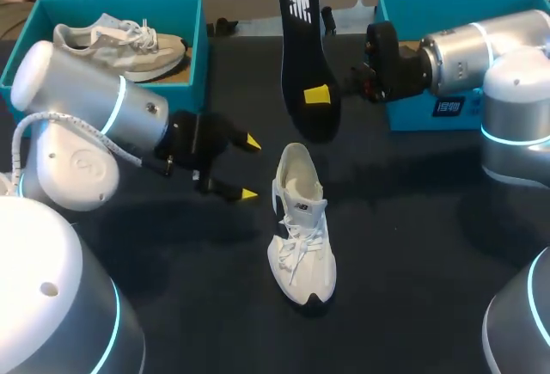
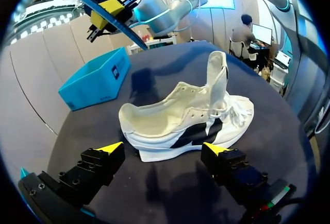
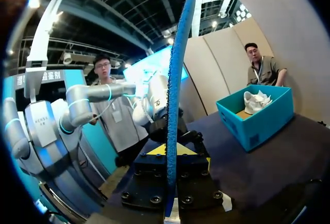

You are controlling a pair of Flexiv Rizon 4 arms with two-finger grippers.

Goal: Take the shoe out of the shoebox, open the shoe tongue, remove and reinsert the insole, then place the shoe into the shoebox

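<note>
Holding stage, insole out of shoe; reinsertion judged to be the step in hand.

- Insole (image 1: 307, 56): black, upright, upper middle of frame, off the table. Clamped across its lower part by the right gripper (image 1: 320, 95), whose fingers press it from both sides.
- Shoe (image 1: 301, 236): white, standing on its sole at centre of the table, toe toward the lower edge of frame. Tongue (image 2: 217, 74) is pulled up and the opening is bare.
- Left gripper (image 1: 250, 168): centre left of frame, jaws wide, holding nothing, just beside the shoe and not touching it.
- Shoebox (image 1: 196, 64): blue, upper left, containing a grey shoe (image 1: 120, 47).
- Second shoebox (image 1: 404, 13): blue, upper right, behind the right arm, contents hidden.

Next move, as judged: tilt the insole toe-first down into the opening, with the left gripper steadying the shoe so it does not slide or tip.
</note>
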